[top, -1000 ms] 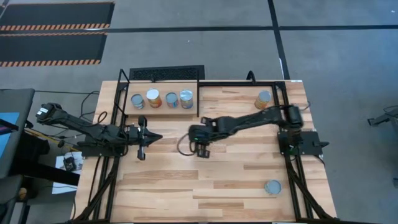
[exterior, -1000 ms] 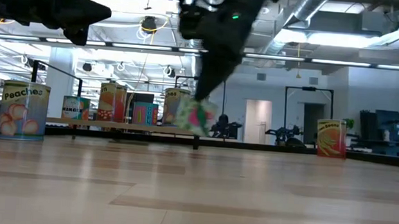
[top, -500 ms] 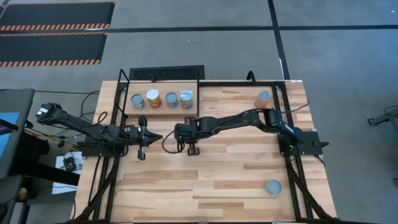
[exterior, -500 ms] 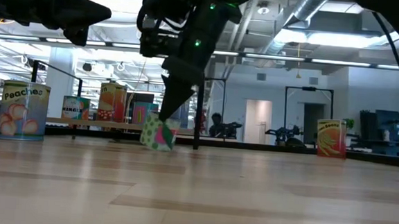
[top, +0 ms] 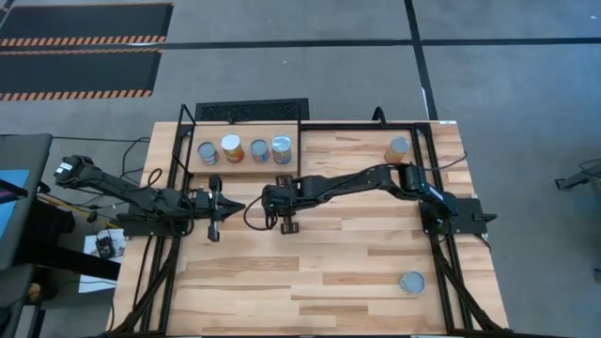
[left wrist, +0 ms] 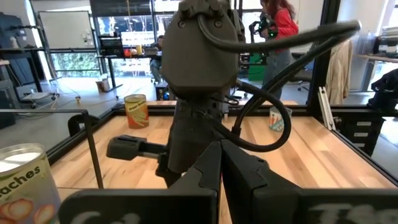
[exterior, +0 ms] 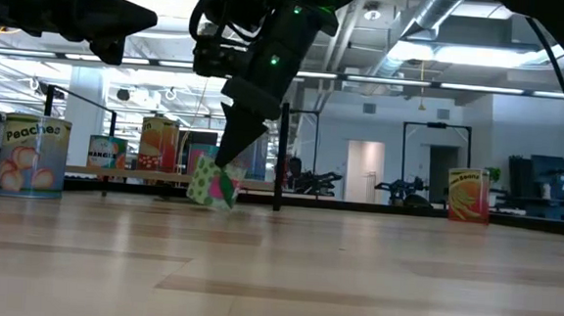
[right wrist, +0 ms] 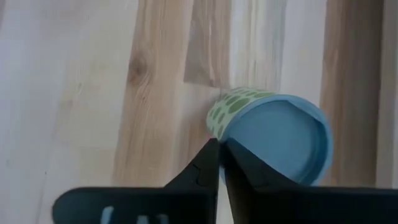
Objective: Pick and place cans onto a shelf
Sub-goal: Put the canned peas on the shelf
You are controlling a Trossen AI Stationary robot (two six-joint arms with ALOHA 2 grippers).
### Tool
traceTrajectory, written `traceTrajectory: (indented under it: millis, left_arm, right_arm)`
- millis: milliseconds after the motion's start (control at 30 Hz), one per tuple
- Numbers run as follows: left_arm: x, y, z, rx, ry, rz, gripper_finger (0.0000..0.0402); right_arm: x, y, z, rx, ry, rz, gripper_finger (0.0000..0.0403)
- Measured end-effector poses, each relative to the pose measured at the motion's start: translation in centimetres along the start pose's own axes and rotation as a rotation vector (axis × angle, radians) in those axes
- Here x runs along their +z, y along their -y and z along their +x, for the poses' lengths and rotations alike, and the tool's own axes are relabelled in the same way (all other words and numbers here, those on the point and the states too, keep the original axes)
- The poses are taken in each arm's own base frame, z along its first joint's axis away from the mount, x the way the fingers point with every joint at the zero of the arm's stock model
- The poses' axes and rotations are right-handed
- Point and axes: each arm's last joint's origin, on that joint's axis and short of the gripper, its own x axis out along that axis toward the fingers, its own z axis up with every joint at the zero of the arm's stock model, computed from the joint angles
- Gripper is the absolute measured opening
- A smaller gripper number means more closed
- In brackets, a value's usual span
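1. From my overhead camera the tabletop [top: 357,253] is evenly and brightly lit, with only faint, soft shadows under the arms.
2. My table-level camera looks into bright ceiling lights [exterior: 446,50] — the arms read as dark silhouettes against them, and the near boards carry a soft sheen.
3. In my left wrist camera the near fingers [left wrist: 249,180] are dark and soft-focused; windows [left wrist: 62,37] behind glow bright.
4. My right wrist camera is pale and washed out, with a blurred can [right wrist: 273,137].

"Peaches" reads on the can [exterior: 33,157] at the table's near left, and the partial "aches" on the can [left wrist: 25,186] beside the left arm.
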Motion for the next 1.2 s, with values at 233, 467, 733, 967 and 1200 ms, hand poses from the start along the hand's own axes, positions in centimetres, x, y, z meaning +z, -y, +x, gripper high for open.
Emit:
traceTrajectory:
  millis: [233, 467, 733, 967, 1200]
  left_arm:
    - [-0.1, 0.0, 0.0, -0.004, -0.005, 0.002, 0.0]
    - [-0.2, 0.1, 0.0, -0.036, -0.023, 0.014, 0.0]
    - [-0.5, 0.1, 0.0, -0.036, -0.048, 0.025, 0.0]
    - [-0.5, 0.1, 0.0, -0.041, -0.05, 0.019, 0.0]
    - [-0.9, 0.2, 0.3, -0.041, -0.083, 0.032, 0.0]
  right_arm:
    - [0.6, -0.1, -0.1, -0.007, 0.053, -0.001, 0.0074]
    - [0.7, -1.0, -1.8, 0.002, 0.044, -0.101, 0.0067]
    - [1.5, -3.9, -2.9, 0.056, 0.218, -0.161, 0.0011]
    - [-0.5, -5.9, 0.1, 0.18, 0.46, -0.153, 0.0005]
    - [-3.8, -7.2, -0.9, 0.186, 0.692, -0.09, 0.0005]
